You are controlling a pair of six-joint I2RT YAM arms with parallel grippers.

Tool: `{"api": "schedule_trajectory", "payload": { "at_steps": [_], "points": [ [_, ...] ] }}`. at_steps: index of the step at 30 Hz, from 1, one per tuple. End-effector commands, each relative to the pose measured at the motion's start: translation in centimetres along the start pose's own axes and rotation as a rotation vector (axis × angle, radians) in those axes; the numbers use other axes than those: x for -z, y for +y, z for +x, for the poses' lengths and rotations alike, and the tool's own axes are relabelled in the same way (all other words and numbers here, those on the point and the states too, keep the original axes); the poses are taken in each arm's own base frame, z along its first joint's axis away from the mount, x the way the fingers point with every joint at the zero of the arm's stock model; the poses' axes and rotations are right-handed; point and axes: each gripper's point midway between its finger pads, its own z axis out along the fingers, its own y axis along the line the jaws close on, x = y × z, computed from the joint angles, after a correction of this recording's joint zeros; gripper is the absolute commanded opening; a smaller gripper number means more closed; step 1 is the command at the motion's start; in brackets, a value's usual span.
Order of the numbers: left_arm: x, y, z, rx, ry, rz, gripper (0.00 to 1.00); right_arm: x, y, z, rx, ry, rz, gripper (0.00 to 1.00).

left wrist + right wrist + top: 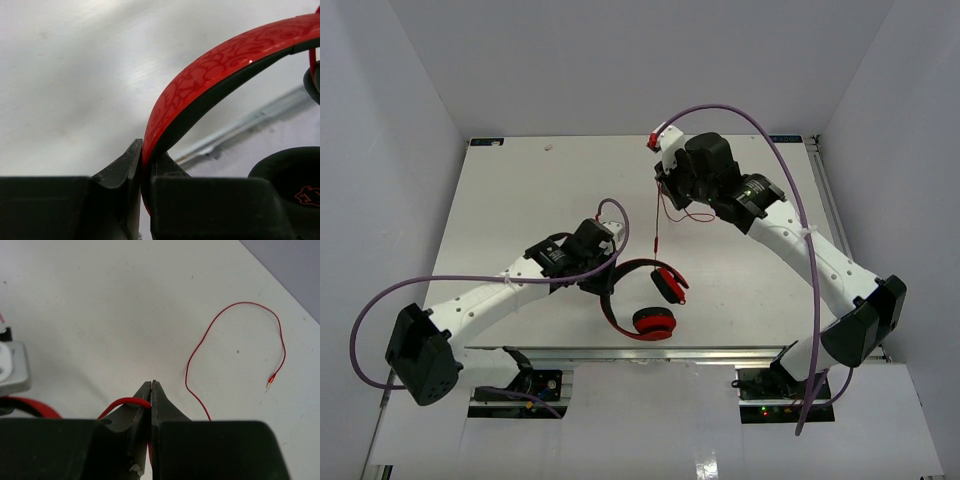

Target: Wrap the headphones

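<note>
Top external view: a white desk (520, 200) sits in a booth of plain pale walls (390, 120), with a metal rail (720, 349) along its near edge. The surface is matte and bare apart from the headphones (653, 322), which are held up above the near middle, just ahead of that rail.

The left end effector (603, 283) is clamped on the red headband (611, 306). In the left wrist view both black fingers press the band's patterned red outside and black lining with no gap. The right end effector (660, 187), farther back on the desk, is closed on the thin red cable (656, 225). In the right wrist view the cable leaves the closed jaws, loops across the bare desk and ends in the plug (270, 382), which lies free. Thick purple cables (790, 170) arc over both arms.

The cable joins the headphones at one ear cup. The left arm covers part of the headband from above. The left wrist view cuts off all but an arc of the band and the edge of a black ear pad (285, 170). At the left edge of the right wrist view a pale block (12, 367) is cropped, and I cannot tell what it is.
</note>
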Motion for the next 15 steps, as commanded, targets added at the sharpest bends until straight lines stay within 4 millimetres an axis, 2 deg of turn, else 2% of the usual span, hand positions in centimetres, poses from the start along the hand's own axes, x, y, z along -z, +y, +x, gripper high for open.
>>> {"api": "schedule_trajectory", "payload": {
  "at_steps": [1, 7, 15],
  "points": [
    [0.0, 4.5, -0.8, 0.022, -0.015, -0.290, 0.00, 4.1, 0.7, -1.6, -0.054, -0.059, -0.032, 0.08],
    [-2.1, 6.8, -0.7, 0.045, 0.037, -0.428, 0.00, 6.4, 5.6, -1.0, -0.041, -0.093, -0.186, 0.08],
    [-3.7, 9.0, -2.8, 0.155, 0.019, -0.507, 0.00, 10.0, 11.9, 0.1, -0.108, -0.172, -0.370, 0.08]
  ]
}}
